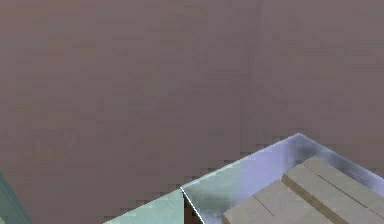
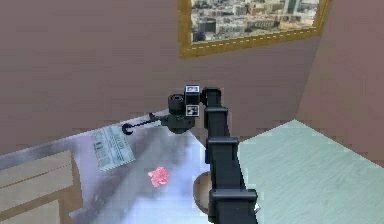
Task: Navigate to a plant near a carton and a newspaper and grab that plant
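1. Navigation looks done. The robot sits at a glossy surface (image 2: 120,190) that carries the newspaper (image 2: 112,148) and a tan carton (image 2: 35,190). The carton is also at the forward view's lower right (image 1: 320,190).
2. The arm (image 2: 225,160) is extended over the surface, with the gripper (image 2: 128,127) near the newspaper's far end.
3. Fingers (image 2: 142,123): can't tell their state or whether they hold anything, since the newspaper lies right by them.
4. Plant: my best guess is the small pink-red blob (image 2: 158,177) on the surface between the newspaper and the arm. It is apart from the fingers, so the grab looks not yet done.
5. Hard to read:
   - A tan rounded shape (image 2: 198,186) is mostly behind the arm and may be a pot.
   - The carton is cut by the frame edges.
   - The framed city picture (image 2: 255,25) is cropped at the top.
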